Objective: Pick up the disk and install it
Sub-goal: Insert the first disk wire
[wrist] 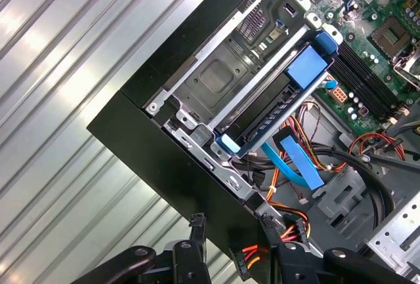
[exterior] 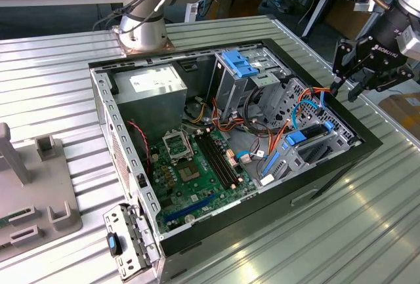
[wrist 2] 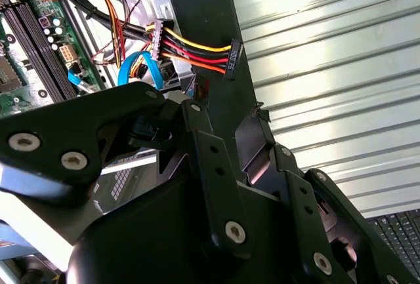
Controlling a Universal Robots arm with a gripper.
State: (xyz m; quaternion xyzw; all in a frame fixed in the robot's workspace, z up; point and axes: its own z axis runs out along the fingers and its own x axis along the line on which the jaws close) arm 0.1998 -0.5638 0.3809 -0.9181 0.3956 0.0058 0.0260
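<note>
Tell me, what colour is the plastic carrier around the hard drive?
Bright blue; the first wrist view shows the carrier best.

Cut off by the edge in the first wrist view: most of the pincer (wrist: 231, 228). Partly hidden under a metal bar (wrist: 261, 75): the disk (wrist: 270, 108).

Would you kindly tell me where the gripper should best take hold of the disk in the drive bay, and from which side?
Probably by the disk across its long blue carrier rails, near the middle, coming down through the case's open side. The metal bay encloses the rest, so the blue frame and its tabs are what is exposed. The open gripper hovers over the case edge.
</note>
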